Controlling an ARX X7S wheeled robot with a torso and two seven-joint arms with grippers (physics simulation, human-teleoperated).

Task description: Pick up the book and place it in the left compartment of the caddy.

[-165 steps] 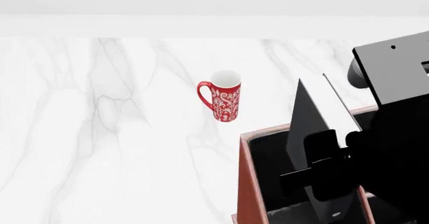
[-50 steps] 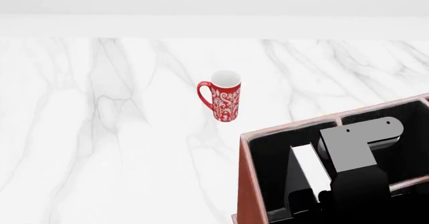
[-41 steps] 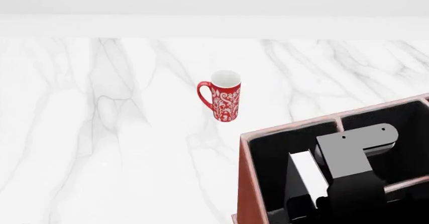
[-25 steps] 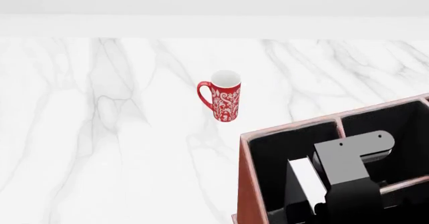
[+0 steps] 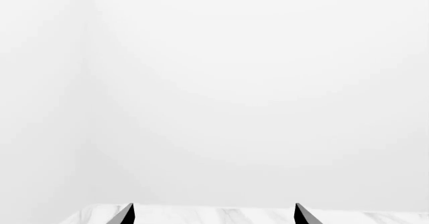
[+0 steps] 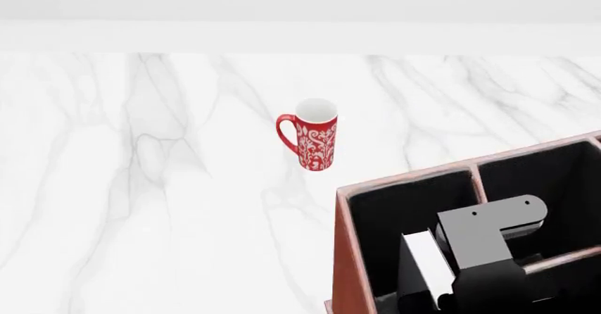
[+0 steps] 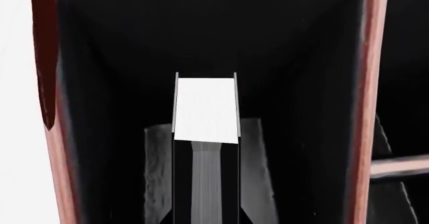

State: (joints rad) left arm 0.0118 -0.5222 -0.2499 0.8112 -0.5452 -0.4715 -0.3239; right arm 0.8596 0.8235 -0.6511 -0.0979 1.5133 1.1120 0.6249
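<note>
Book inside the caddy's left compartment

Your right gripper (image 7: 206, 184) clamps the upright book (image 6: 427, 263) inside the left compartment (image 6: 395, 208) of the caddy (image 6: 343, 258); your left gripper (image 5: 211, 215) gapes wide, empty.

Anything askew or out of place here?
Nothing stands out. The book sits on edge inside the left compartment of the caddy, the right gripper beside it. The red mug stands upright on the table.

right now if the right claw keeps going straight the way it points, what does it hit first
Probably the black floor of the left compartment. The right claw points down into the caddy with the book between its fingers, so the book's lower edge would likely touch first; depth is unclear.
</note>
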